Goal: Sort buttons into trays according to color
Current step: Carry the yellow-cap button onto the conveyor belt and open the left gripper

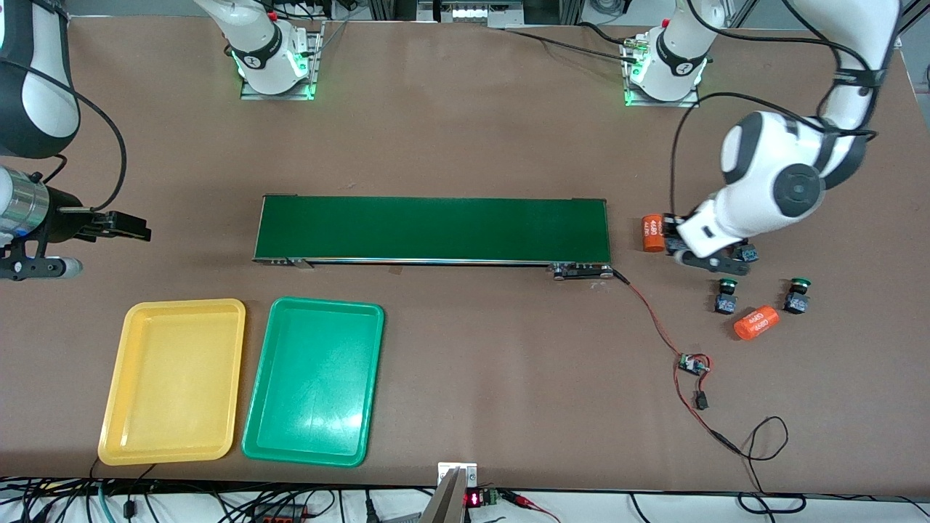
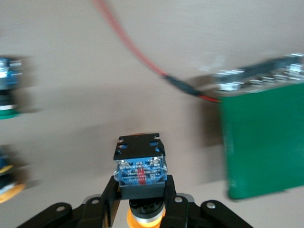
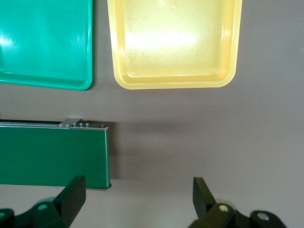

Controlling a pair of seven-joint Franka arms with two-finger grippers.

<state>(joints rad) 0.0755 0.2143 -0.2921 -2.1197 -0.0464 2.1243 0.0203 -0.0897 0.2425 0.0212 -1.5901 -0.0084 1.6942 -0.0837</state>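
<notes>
A robotics lab — brown table (image 1: 465, 116) with bolted arm bases, a conveyor belt (image 1: 432, 229) and loose wiring (image 1: 679, 349).

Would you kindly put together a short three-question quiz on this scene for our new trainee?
1. True or false: the left tool is shut on a yellow-capped push-button switch.
2. The open right tool hangs over: A) the dark-green conveyor belt; B) the bare brown table; C) an orange cylinder.
3. Which lies closer to the right arm's end of the table, the shallow yellow plastic tray or the shallow green plastic tray?
Key: 1 true; 2 B; 3 the yellow one.
</notes>
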